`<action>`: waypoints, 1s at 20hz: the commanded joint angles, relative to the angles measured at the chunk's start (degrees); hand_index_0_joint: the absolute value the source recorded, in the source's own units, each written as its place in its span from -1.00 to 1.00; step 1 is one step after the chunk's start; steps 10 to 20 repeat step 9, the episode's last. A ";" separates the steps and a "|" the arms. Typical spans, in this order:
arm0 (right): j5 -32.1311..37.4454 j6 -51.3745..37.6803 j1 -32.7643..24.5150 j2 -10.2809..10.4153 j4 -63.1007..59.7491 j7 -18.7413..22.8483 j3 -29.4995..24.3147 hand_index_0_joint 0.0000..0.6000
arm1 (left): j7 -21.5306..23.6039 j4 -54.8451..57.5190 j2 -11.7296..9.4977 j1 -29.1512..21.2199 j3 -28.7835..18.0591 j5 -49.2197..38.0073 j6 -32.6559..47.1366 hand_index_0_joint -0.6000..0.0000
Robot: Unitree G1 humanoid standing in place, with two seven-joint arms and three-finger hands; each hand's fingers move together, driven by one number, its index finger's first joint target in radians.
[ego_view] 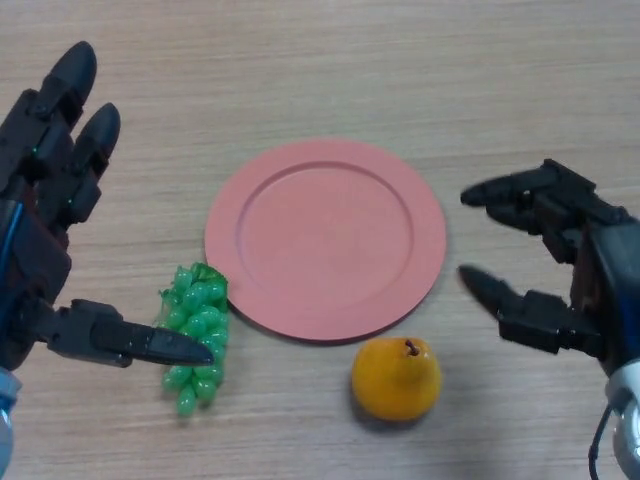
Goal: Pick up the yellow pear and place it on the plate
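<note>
pear [396,377]: sits on the tabletop [320,70], just left of the right hand [560,290] fingers (spread apart, empty)
plate [326,240]: bare, just beyond pear
grapes [196,335]: under left hand [50,240] thumb, fingers straight

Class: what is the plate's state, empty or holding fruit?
Empty. The plate shows bare pink surface; the yellow pear lies on the table just below its rim.

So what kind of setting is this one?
Probably a lab tabletop test setup: a bare wooden table holding only a pink plate, toy-like green grapes and a yellow pear.
</note>
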State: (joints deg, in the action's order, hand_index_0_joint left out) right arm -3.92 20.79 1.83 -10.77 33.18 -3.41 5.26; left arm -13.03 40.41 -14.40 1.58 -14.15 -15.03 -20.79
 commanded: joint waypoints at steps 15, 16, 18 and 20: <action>1.05 0.21 -3.97 -1.38 12.56 -8.32 -0.35 -1.00 | 2.12 2.94 -3.33 -4.16 -3.05 -1.10 6.13 1.00; 1.05 0.21 -3.97 -1.38 12.56 -8.32 -0.35 -1.00 | 2.12 2.94 -3.33 -4.16 -3.05 -1.10 6.13 1.00; 1.05 0.21 -3.97 -1.38 12.56 -8.32 -0.35 -1.00 | 2.12 2.94 -3.33 -4.16 -3.05 -1.10 6.13 1.00; 1.05 0.21 -3.97 -1.38 12.56 -8.32 -0.35 -1.00 | 2.12 2.94 -3.33 -4.16 -3.05 -1.10 6.13 1.00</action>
